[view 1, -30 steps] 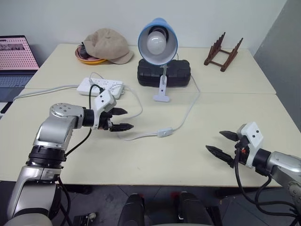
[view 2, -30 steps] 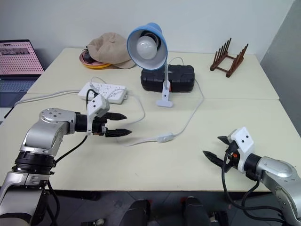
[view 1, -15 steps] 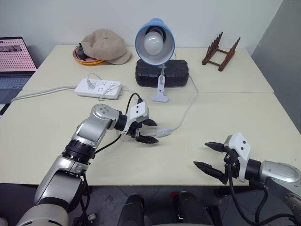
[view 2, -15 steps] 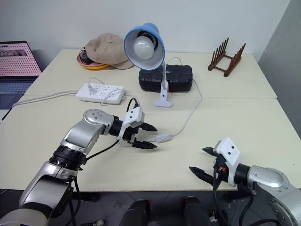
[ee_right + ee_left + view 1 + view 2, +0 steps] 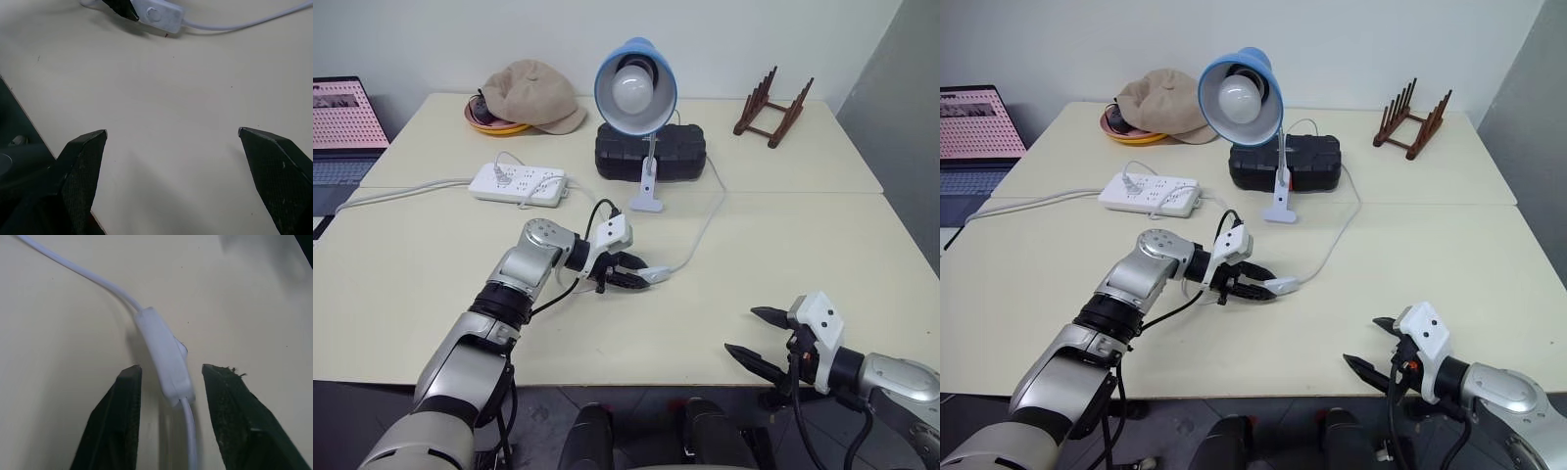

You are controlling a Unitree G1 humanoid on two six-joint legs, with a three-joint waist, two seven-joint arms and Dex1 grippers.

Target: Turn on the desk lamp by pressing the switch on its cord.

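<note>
My left hand (image 5: 634,276) moved in and narrowed around the switch (image 5: 165,355), fingers not touching; right hand (image 5: 759,336) stays spread.

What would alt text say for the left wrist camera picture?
Two black fingers flank the near end of a small white switch lying on a cream table, not visibly touching it. A thin white cord runs from both ends of the switch.

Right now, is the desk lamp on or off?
Off, it seems: the desk lamp bulb looks plain white, casting no glow on the table. The left claw brackets the switch, still unpressed.
</note>
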